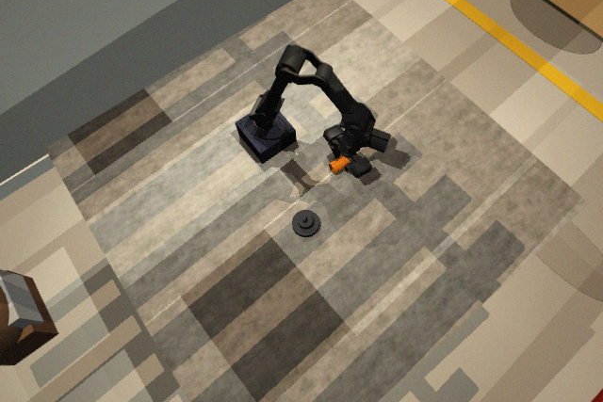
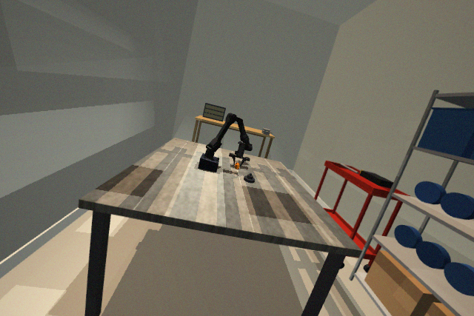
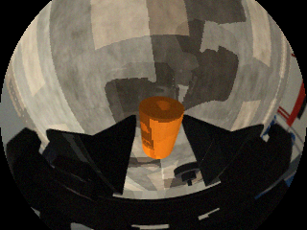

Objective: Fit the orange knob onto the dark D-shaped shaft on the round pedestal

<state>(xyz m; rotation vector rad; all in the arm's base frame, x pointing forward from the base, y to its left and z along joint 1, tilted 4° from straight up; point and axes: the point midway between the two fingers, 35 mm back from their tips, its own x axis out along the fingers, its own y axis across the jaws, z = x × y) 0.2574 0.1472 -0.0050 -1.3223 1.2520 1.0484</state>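
The tool point(image 1: 345, 156) point(image 2: 238, 164) point(image 3: 159, 118) is part way open, with one finger on each side of the orange knob point(image 1: 337, 165) point(image 2: 237, 166) point(image 3: 163, 134). The gaps at the sides look very thin, and I cannot tell if the fingers pinch the knob or only stand right next to it.

The job looks like it is near its start. The tool is in the right place to grab the knob, and that is the good part so far. The knob is not on the round pedestal point(image 1: 295, 228) point(image 2: 249, 180) point(image 3: 182, 172), and the dark shaft point(image 1: 305, 218) point(image 2: 249, 174) point(image 3: 190, 182) pokes up bare. What is left is to get a firm hold, carry the knob over, turn it until the flat sides match, push it all the way down and let go.

The knob is right between the two fingers, near their tips. From the top, it looks like it is on its side or tipped over. One round end with a hole shows in the wrist view. I cannot tell if it touches the table point(image 1: 194, 217) point(image 2: 172, 190) point(image 3: 72, 48). The pedestal stands apart from both the knob and the tool.
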